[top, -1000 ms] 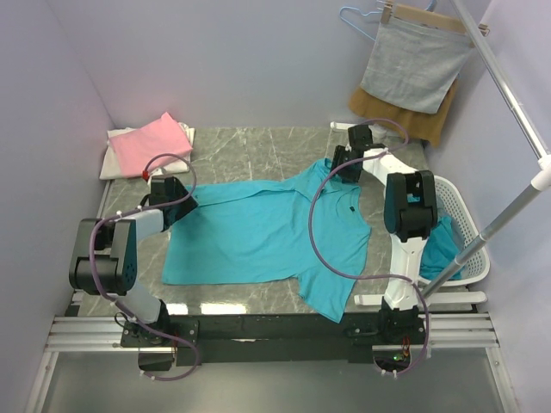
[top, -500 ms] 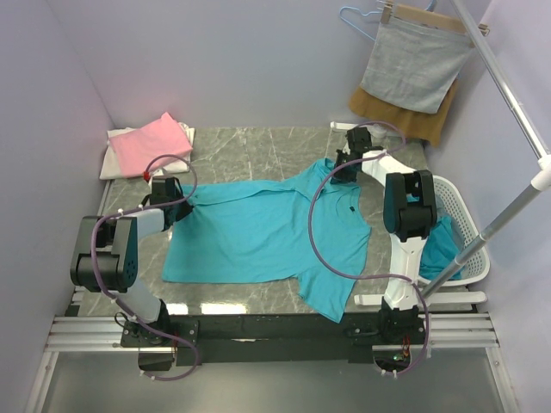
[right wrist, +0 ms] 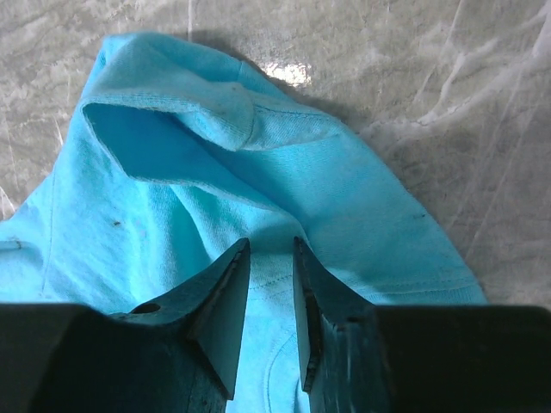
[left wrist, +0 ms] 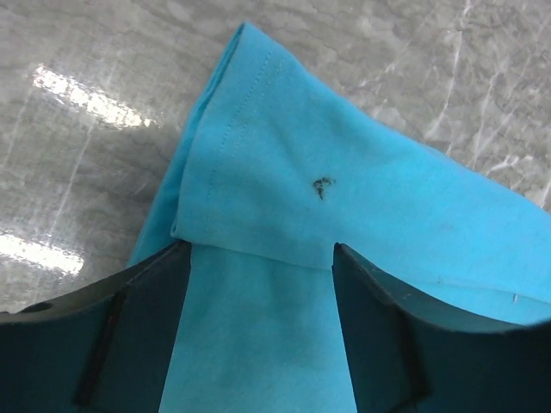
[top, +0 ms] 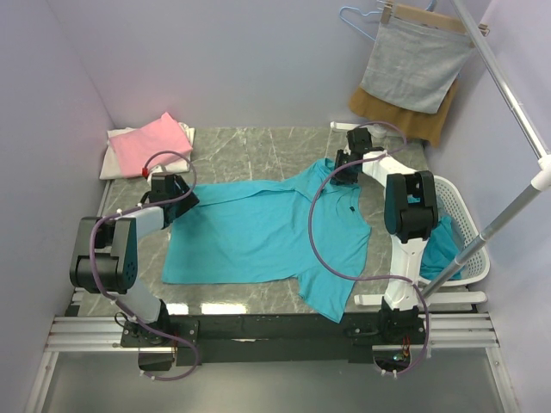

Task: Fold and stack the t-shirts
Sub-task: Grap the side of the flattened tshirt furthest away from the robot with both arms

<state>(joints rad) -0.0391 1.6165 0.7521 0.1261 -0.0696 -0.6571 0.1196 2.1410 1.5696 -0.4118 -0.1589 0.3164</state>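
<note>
A teal t-shirt (top: 258,228) lies spread on the marble table, its lower right part hanging over the near edge. My left gripper (top: 182,200) is open at the shirt's hem corner. In the left wrist view its jaws (left wrist: 261,249) stand wide apart over the folded-back hem corner. My right gripper (top: 342,168) is at the shirt's far right sleeve. In the right wrist view its jaws (right wrist: 271,245) stand a narrow gap apart over the cloth (right wrist: 172,146), holding nothing. A folded pink shirt (top: 151,142) lies on a white one (top: 116,163) at the far left.
A white basket (top: 461,224) with another teal garment (top: 439,245) stands at the right edge. A grey cloth (top: 413,64) and a tan one (top: 387,112) hang at the back right. A slanted white pole (top: 508,215) crosses the right side.
My right gripper has closed somewhat at the right sleeve. My left gripper has shifted a little back and left, still at the hem corner. The shirt has barely moved.
</note>
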